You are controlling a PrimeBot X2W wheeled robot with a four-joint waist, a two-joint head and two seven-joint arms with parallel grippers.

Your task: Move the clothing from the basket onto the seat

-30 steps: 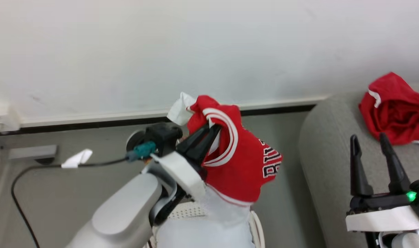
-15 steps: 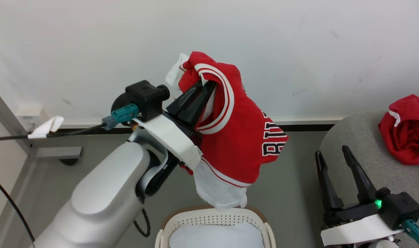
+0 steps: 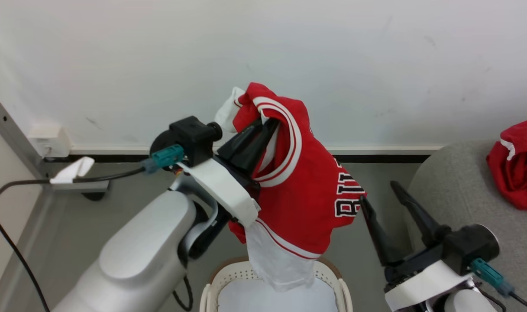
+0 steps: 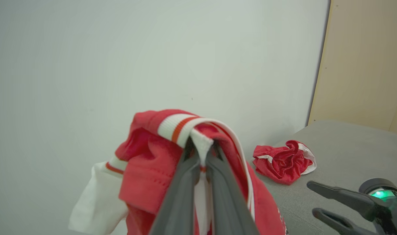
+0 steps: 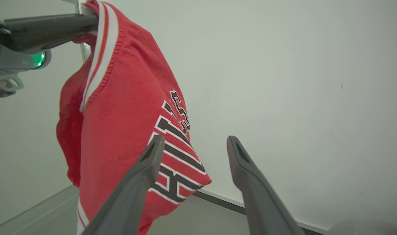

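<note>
1. The left gripper [image 3: 266, 128] holds the jersey [image 3: 306, 190] aloft, its jaws pinching the striped band and the hem dangling over the back rim of the basket [image 3: 211, 286].
2. The right gripper [image 3: 378, 193] sits beside the lettering with its jaws spread. I cannot tell whether it touches the cloth.
3. The other red garment [image 3: 516, 169] lies bunched on the seat [image 3: 454, 203], near its back edge.

We record a home-like test room: bare white wall [image 3: 354, 56], white skirting [image 3: 116, 150], grey floor [image 3: 72, 225], grey fabric seat [image 3: 458, 203], perforated laundry basket [image 3: 233, 276], loose black cable [image 3: 116, 174], beige panel [image 4: 364, 65].
</note>
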